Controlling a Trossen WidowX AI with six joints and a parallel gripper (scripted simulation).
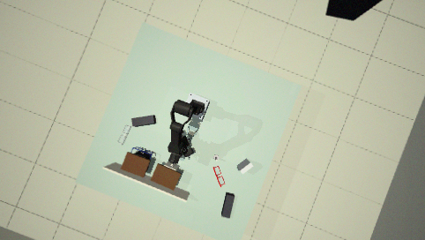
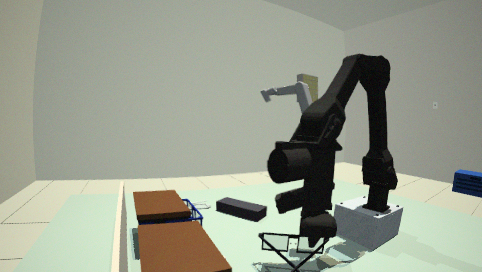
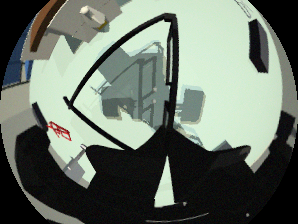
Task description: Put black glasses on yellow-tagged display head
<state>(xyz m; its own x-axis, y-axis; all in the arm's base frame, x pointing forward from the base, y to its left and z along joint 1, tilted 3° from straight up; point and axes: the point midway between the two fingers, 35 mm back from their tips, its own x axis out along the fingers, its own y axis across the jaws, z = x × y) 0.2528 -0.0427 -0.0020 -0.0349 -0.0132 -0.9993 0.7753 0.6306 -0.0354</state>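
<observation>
My gripper (image 2: pixel 314 240) (image 3: pixel 164 128) is shut on the black glasses (image 2: pixel 272 235) (image 3: pixel 173 56), gripping them at one end of the frame, and holds them just above the green mat (image 1: pixel 247 110) (image 2: pixel 75 235). Their temples hang open below the lenses. Two brown-topped display heads (image 1: pixel 136 164) (image 1: pixel 166 176) (image 2: pixel 159 204) (image 2: pixel 177 247) stand side by side on a narrow base; my gripper is right beside the nearer one. The far head wears blue glasses (image 1: pixel 144 153) (image 2: pixel 194 211). I cannot make out the yellow tag in any view.
Red glasses (image 1: pixel 219 176) (image 3: pixel 60 131) and pale glasses (image 1: pixel 124 131) lie on the mat. Dark cases (image 1: pixel 143 120) (image 2: pixel 241 208) (image 1: pixel 227 205) and a grey case (image 1: pixel 244 166) lie around. The arm's white base (image 2: pixel 367 220) stands to the right.
</observation>
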